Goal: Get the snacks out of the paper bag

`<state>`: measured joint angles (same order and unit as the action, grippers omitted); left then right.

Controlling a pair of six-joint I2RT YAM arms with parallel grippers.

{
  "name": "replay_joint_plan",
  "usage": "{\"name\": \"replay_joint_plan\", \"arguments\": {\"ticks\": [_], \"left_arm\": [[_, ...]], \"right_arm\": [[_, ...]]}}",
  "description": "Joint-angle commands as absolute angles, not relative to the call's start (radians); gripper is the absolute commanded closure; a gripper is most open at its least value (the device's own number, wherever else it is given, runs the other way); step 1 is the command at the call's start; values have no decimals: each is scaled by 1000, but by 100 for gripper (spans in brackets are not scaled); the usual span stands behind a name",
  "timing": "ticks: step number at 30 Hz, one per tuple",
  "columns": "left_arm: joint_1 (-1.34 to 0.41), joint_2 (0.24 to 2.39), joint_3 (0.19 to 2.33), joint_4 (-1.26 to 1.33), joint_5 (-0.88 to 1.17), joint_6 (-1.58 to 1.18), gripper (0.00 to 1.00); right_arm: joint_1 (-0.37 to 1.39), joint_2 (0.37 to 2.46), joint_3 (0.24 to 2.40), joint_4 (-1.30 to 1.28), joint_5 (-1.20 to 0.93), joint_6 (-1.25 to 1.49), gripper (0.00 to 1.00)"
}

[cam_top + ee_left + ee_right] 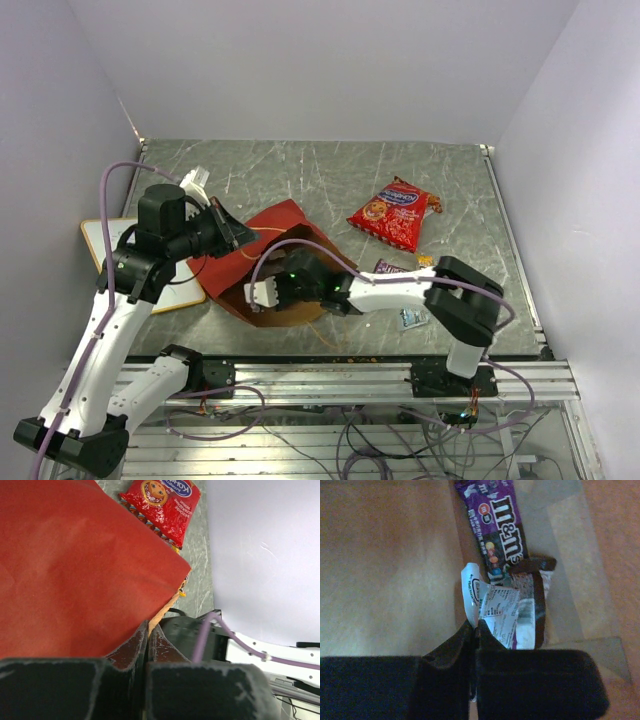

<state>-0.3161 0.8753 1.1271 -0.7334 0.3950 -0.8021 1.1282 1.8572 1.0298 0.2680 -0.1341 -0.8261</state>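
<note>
**Fig.** R gripper [474, 630] inside large brown kraft paper bag with red outer panels [283, 222], jaws closed on corner of crumpled white-and-silver candy packet [507, 612]
L gripper [148, 630] clamped on bag's red wall, prob. to hold mouth open. Thin grip: pull back slowly, straight out thru mouth. Purple m&m's packet [497, 520] lies just beside, long axis pointing away from R gripper; red crinkly chip bag [392, 213] lies outside bag
</note>
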Motion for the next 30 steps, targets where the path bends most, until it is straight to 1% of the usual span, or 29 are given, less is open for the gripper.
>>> {"name": "replay_joint_plan", "arguments": {"ticks": [1,8,15,17,21,25,30], "left_arm": [[-314,870,1133,-746,370,-796,93],[-314,879,1135,-740,383,-797,93],[-314,911,1169,-817,344,-797,93],[-314,920,1174,-825,358,-808,93],[-314,938,1189,-834,384,-818,93],[-314,946,1188,-835,394,-816,93],[-314,951,1178,-825,421,-818,93]], "right_arm": [[1121,1700,953,265,-116,-741,100],[1119,1459,860,126,-45,-607,100],[1120,1214,803,-26,-137,-383,100],[1120,1162,844,-99,-133,-261,100],[1122,1087,976,-306,-44,-34,100],[1120,1064,1141,-498,145,179,100],[1121,1102,1334,-733,448,438,100]]}}
